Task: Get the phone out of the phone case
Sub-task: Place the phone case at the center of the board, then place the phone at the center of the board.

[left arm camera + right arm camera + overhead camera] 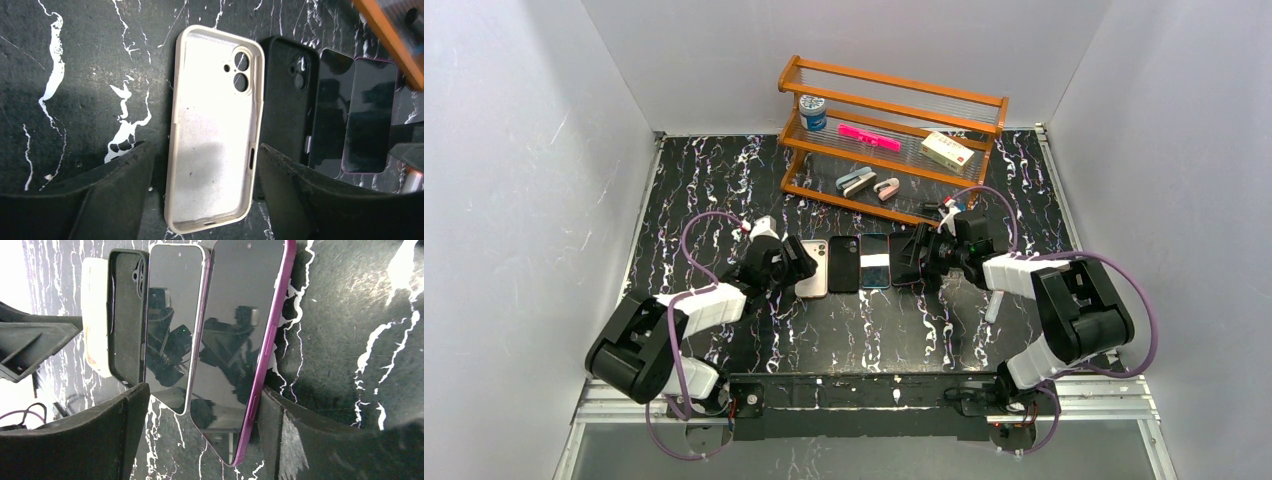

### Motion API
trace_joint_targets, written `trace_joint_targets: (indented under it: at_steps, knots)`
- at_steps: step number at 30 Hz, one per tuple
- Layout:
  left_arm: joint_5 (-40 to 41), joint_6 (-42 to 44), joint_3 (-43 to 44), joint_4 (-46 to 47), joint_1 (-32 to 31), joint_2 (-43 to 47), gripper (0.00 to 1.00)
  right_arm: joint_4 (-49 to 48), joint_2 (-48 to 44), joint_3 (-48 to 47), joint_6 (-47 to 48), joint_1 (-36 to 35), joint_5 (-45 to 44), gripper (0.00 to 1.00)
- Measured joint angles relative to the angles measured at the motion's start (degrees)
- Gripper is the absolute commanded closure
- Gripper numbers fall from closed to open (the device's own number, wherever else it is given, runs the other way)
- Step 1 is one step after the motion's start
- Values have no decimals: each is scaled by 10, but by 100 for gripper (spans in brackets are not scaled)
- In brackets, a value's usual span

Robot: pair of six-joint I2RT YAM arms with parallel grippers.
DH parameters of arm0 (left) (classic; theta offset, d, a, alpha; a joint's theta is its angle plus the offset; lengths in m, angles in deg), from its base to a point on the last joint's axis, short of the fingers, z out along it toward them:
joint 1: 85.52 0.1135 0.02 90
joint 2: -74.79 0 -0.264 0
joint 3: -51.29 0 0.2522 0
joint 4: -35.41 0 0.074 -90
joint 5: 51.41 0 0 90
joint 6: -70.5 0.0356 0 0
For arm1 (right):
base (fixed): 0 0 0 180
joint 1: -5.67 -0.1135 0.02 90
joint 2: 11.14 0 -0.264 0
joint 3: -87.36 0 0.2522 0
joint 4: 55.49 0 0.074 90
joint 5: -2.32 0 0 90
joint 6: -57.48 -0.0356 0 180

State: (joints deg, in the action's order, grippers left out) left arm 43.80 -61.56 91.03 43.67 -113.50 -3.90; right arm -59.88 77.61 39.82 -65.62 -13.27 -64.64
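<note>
Four items lie side by side on the black marbled table [724, 190]. From the left: an empty beige phone case [814, 270], an empty black case [844, 263], a pale-rimmed phone [875, 260] screen up, and a purple-rimmed phone [905, 258] screen up. My left gripper [205, 170] is open, its fingers on either side of the beige case's [215, 130] lower end. My right gripper [202, 415] is open, straddling the lower end of the purple-rimmed phone [240, 340], whose edge lies against the right finger [300, 440]. I cannot tell whether the purple rim is a case.
A wooden rack [894, 140] stands behind the row at the back, holding a blue cup [812, 110], a pink item [869, 136], a box [947, 150] and clips. White walls close in the left, right and back sides.
</note>
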Motion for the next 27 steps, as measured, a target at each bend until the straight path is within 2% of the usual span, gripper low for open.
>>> trace_joint_targets:
  at_steps: [5,8,12,17,23,27]
  knots:
    - [6,-1,2,-1,0,7,8,10,-14,0,14,-3,-16,2]
    - [8,-2,3,-12,0,15,2,21,-22,-1,23,-5,-30,1]
    - [16,-1,3,-61,0,40,2,48,-39,-1,34,-7,-54,1]
    - [34,17,24,-143,0,126,2,117,-82,-1,46,-7,-96,1]
    - [94,62,88,-261,0,276,2,212,-241,-3,64,-7,-171,1]
    - [169,113,147,-329,0,391,2,274,-367,-25,84,-7,-247,1]
